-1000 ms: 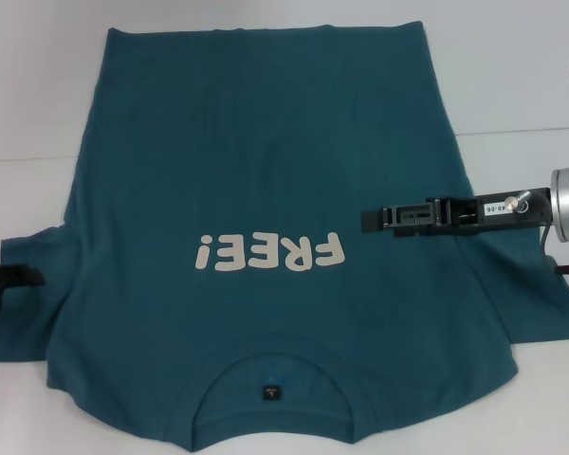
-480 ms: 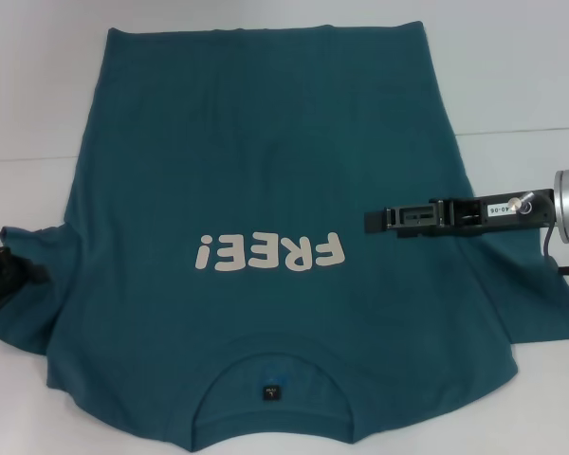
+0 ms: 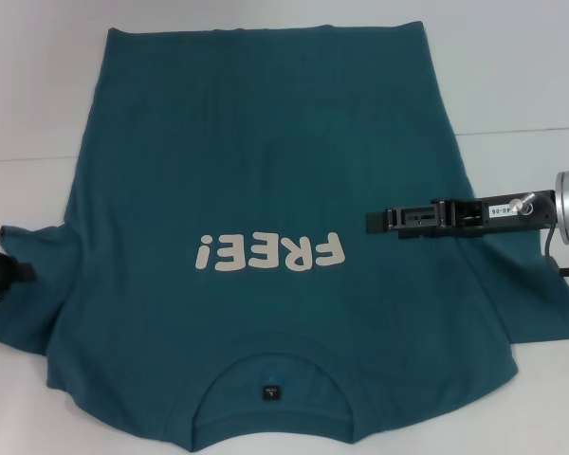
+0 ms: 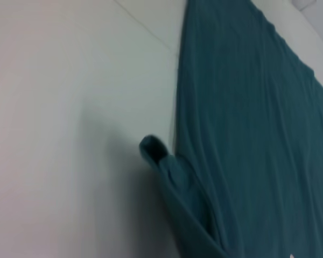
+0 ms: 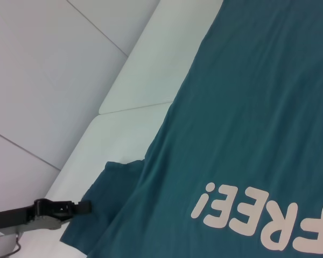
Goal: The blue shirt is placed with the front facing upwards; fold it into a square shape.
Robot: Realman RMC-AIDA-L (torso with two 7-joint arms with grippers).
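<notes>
Blue shirt (image 3: 266, 190) face-up, left claw (image 3: 2, 268) at sleeve — right claw (image 3: 379, 221) above.

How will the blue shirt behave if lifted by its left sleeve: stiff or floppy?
Likely floppy: the blue shirt lies flat, and its sleeve already curls and creases near the left pincer. It would probably drape and drag rather than lift whole. The right pincer hovers over it.

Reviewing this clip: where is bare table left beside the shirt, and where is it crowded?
Bare table borders the blue shirt beyond its left side, and again beyond its right side. Crowded: the left claw at the left sleeve, and the right claw over the shirt's right half.
</notes>
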